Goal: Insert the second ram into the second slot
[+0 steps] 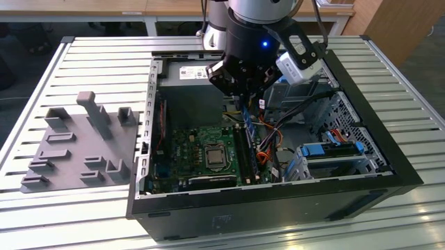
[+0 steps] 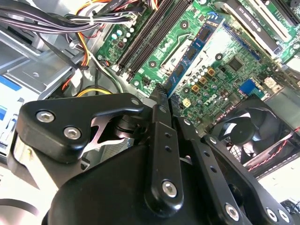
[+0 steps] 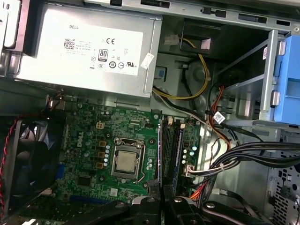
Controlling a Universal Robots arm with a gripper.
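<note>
Gripper (image 1: pixel 243 99) hangs inside open computer case (image 1: pixel 278 200), fingers clamped on one end of second ram (image 2: pixel 193 52). Blue stick points down at motherboard (image 1: pixel 186 151), near memory slots (image 3: pixel 169 145). Contact with slot: cannot tell.

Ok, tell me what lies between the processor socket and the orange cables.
In the first wrist view, the black memory slots run between processor socket and orange cables.

Exterior view high over case (image 1: pixel 264 208); both wrist views past gripper (image 3: pixel 161 192) onto motherboard (image 3: pixel 89 136).
</note>
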